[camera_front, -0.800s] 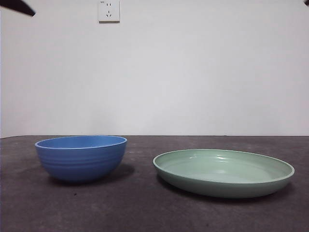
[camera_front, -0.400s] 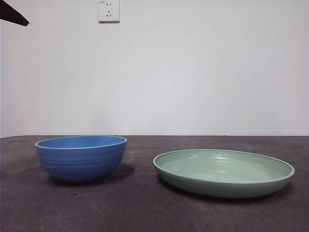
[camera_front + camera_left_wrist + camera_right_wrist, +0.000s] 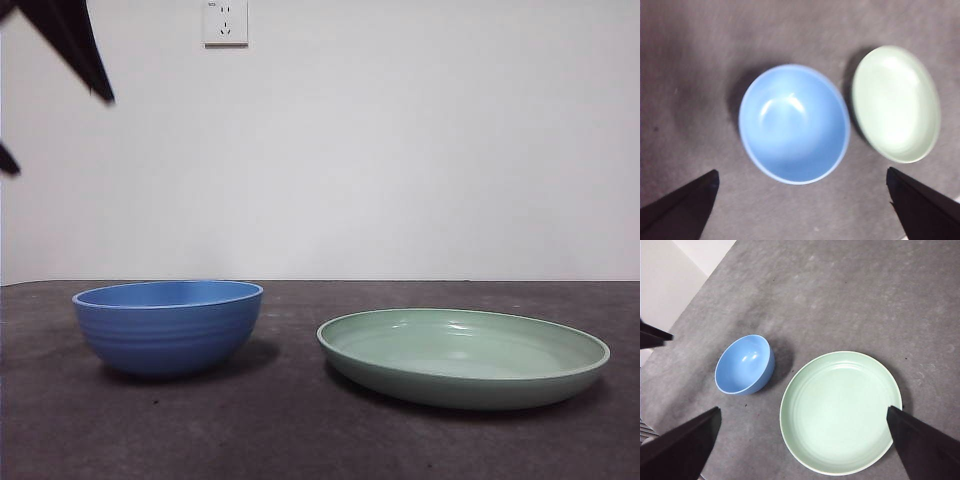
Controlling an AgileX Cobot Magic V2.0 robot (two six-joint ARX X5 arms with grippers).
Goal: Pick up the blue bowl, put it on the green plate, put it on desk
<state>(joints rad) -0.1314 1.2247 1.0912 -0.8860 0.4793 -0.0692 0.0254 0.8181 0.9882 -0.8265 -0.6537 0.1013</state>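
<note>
Blue bowl (image 3: 168, 326) sits upright toward the tabletop's (image 3: 300, 440) left edge, near the green plate (image 3: 463, 356) but apart from it. From here I judge it rigid, light and glossy, so slippery; I'd pinch the rim wall, one jaw inside. My left hand (image 3: 800, 210) hangs above it, spread wide and empty. Farther off, my right hand (image 3: 802, 450) waits high, likewise splayed and grasping nothing.
</note>
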